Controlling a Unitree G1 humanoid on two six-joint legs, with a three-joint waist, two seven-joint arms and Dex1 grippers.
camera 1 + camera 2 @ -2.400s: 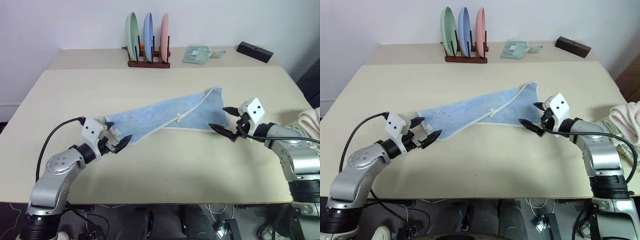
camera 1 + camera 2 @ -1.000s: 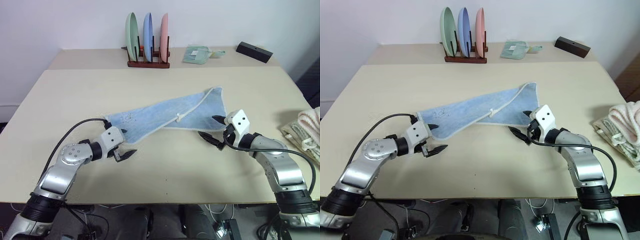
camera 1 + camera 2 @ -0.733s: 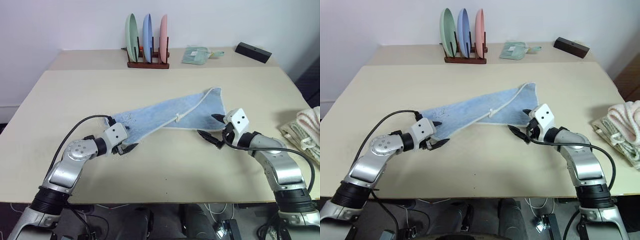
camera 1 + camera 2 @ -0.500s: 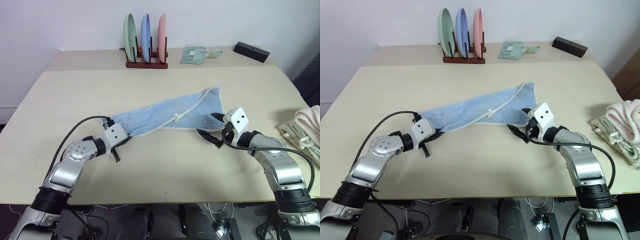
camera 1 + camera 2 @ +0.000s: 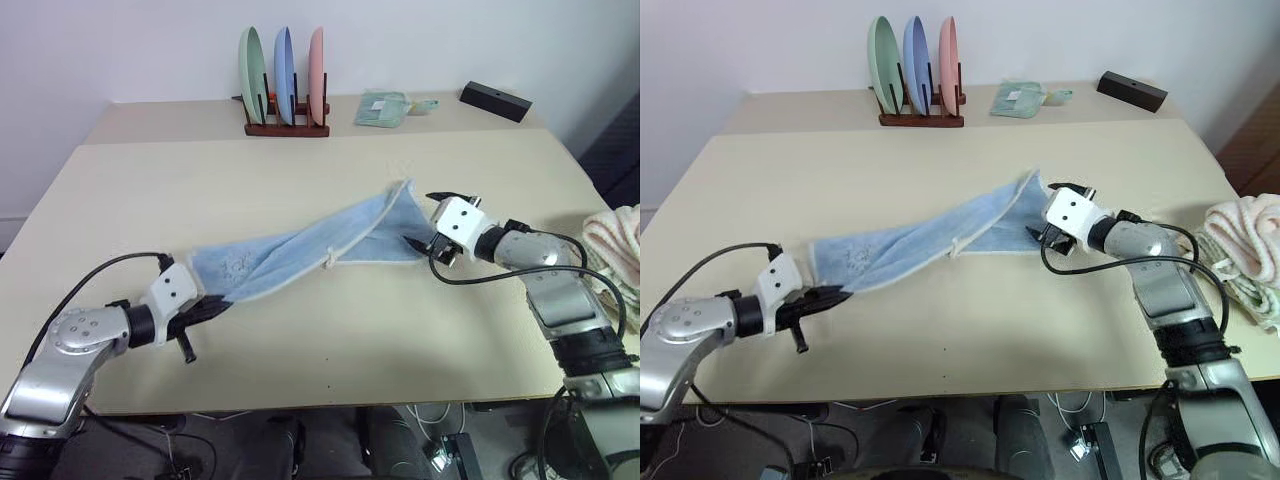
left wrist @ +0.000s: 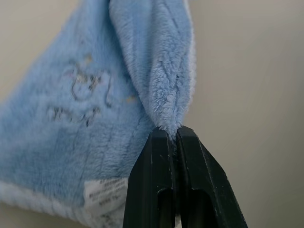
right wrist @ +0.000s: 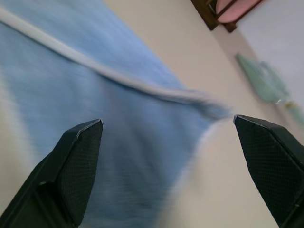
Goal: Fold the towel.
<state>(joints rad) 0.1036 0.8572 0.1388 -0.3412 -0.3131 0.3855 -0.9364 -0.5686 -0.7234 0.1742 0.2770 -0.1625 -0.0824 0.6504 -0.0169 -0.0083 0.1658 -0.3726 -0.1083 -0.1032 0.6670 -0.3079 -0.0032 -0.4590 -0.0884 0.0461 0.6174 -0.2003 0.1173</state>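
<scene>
left claw [image 6: 172, 135] pinched tight on a corner of the blue towel [image 5: 300, 250], towel stretched across the desk [image 5: 330, 330], right claw [image 7: 166, 156] wide open over its far end

Both eye views look forward and down from the head over the whole counter [image 5: 330, 330], sharing the towel [image 5: 300, 245] and both arms; each wrist view sits close above the cloth, looking along its own hand's fingers [image 7: 71, 166]

no text can be read: the towel [image 6: 95, 99] has an illegible embroidered mark [image 6: 80, 97] and white tag [image 6: 105, 192].
</scene>
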